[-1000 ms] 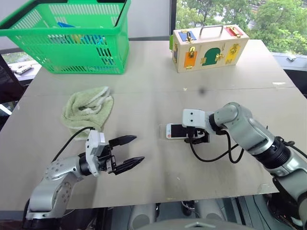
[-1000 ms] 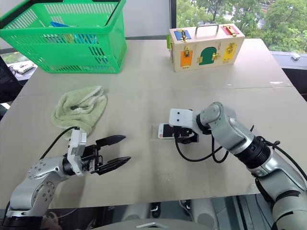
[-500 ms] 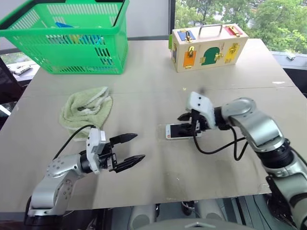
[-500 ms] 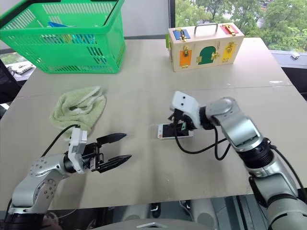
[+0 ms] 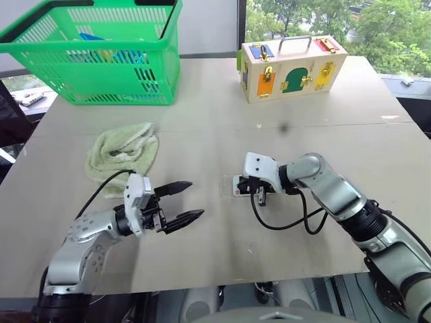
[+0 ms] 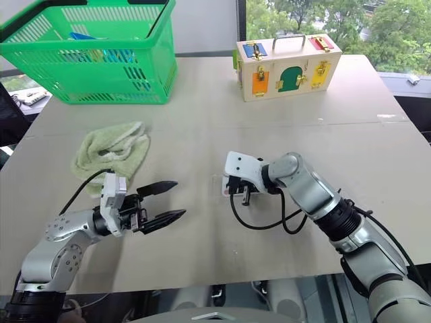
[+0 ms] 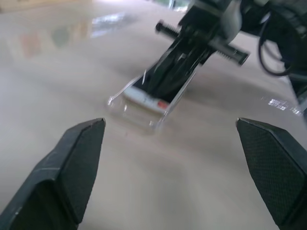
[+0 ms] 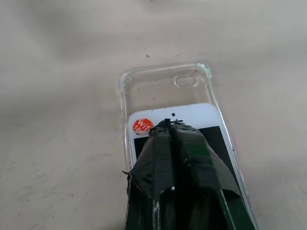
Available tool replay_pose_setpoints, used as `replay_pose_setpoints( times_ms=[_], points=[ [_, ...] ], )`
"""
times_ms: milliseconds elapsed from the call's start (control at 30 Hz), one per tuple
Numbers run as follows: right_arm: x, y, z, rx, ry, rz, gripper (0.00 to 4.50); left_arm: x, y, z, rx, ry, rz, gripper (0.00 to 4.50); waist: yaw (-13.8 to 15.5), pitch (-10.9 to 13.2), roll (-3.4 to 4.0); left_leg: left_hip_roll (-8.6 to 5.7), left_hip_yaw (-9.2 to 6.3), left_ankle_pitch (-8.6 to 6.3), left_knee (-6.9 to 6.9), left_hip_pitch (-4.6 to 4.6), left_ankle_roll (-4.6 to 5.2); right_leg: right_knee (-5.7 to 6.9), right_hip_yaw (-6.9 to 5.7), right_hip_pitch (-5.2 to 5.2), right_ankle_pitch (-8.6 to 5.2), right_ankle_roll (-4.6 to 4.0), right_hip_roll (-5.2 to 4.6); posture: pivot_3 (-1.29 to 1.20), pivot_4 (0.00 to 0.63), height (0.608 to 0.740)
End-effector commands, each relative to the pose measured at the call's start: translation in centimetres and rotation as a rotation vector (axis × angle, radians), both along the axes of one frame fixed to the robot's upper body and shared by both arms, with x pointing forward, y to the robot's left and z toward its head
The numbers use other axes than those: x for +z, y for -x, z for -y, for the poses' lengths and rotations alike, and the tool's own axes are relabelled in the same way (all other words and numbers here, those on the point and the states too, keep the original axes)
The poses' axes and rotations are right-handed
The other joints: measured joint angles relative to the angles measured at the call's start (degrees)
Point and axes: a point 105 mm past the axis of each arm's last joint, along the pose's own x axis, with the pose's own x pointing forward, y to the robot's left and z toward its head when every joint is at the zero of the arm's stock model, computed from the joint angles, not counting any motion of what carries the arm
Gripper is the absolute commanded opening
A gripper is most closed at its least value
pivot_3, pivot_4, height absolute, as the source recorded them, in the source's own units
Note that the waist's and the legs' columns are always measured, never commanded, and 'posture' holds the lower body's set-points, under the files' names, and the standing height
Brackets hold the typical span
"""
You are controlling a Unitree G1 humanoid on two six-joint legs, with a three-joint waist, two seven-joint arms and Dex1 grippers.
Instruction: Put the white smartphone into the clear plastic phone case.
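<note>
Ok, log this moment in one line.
right gripper: shut, tips on white smartphone | phone partly in clear plastic phone case | left gripper: open, apart

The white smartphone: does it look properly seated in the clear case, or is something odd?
Not seated. The white smartphone lies partway inside the clear plastic phone case; the case's camera-hole end is still bare beyond it. The right hand, fingers shut, rests its tips on the screen. The left hand is open, apart.

You have one label to look at: a small round red sticker (image 8: 142,125) on the white end of the white smartphone (image 8: 192,115), just beside the tips of the right hand (image 8: 169,125). Its white letters look like "WiFi", but they are tilted and partly cut off, so you cannot read them with certainty.
</note>
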Motion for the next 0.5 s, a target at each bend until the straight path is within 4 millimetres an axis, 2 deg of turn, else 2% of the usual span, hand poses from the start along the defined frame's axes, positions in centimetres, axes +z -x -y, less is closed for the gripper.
replay_pose_setpoints(
  times_ms=[33, 133, 167, 200, 267, 400, 467, 500],
  points=[
    [2.3, 0.1, 0.9, -0.056, -0.143, -0.041, 0.03, 0.1, -0.7, 0.3, 0.004, -0.052, -0.007, 4.50, 0.3, 0.0, 0.03, 0.00, -0.02, 0.00, 0.00, -0.04, 0.00, 0.01, -0.05, -0.01, 0.00, 0.00, -0.04, 0.00, 0.150, 0.740],
    [5.4, 1.3, 2.3, -0.060, -0.221, -0.009, 0.03, 0.0, -1.3, 0.8, -0.025, -0.082, -0.001, 4.50, 0.7, 0.2, 0.19, -0.02, -0.01, 0.01, 0.04, -0.24, 0.00, -0.01, -0.08, -0.12, 0.00, 0.00, -0.10, 0.00, 0.150, 0.740],
    [6.0, 1.7, 2.7, -0.069, -0.234, -0.005, 0.00, -0.1, -1.6, 0.9, -0.030, -0.089, -0.001, 4.10, 0.8, 0.2, 0.19, -0.03, 0.01, 0.01, 0.04, -0.26, 0.00, -0.04, -0.07, -0.14, 0.00, 0.00, -0.12, 0.00, 0.150, 0.740],
    [6.4, 2.0, 3.2, -0.084, -0.236, 0.002, 0.00, -0.1, -1.7, 1.0, -0.040, -0.097, -0.002, 3.91, 0.9, 0.2, 0.18, -0.03, 0.01, 0.01, 0.03, -0.27, 0.00, -0.07, -0.07, -0.14, 0.00, 0.01, -0.11, 0.00, 0.150, 0.740],
    [6.7, 2.3, 4.5, -0.140, -0.217, 0.029, 0.00, -0.4, -2.2, 1.1, -0.052, -0.117, -0.001, 2.98, 1.0, 0.1, 0.16, -0.02, 0.02, 0.00, -0.03, -0.28, 0.00, -0.20, -0.08, -0.12, 0.00, 0.02, -0.06, 0.00, 0.150, 0.740],
    [5.8, 2.2, 7.8, -0.283, -0.132, 0.071, 0.00, -1.3, -3.0, 1.5, -0.080, -0.139, -0.009, 1.06, 1.4, 0.1, 0.16, -0.01, 0.04, -0.01, -0.12, -0.30, 0.00, -0.30, -0.10, -0.12, -0.01, 0.02, -0.04, 0.00, 0.150, 0.740],
    [5.6, 2.2, 8.5, -0.324, -0.120, 0.075, 0.00, -1.9, -3.3, 1.6, -0.101, -0.161, -0.008, 0.08, 1.3, 0.1, 0.16, -0.01, 0.07, -0.01, -0.12, -0.31, 0.00, -0.35, -0.09, -0.12, -0.01, 0.02, -0.04, 0.00, 0.150, 0.740],
    [5.4, 2.1, 8.9, -0.346, -0.111, 0.080, 0.00, -2.3, -3.5, 1.7, -0.115, -0.176, -0.007, 0.08, 1.3, 0.1, 0.16, -0.01, 0.09, 0.00, -0.11, -0.30, 0.00, -0.36, -0.06, -0.12, -0.01, 0.03, -0.04, 0.00, 0.150, 0.740]
  ],
)
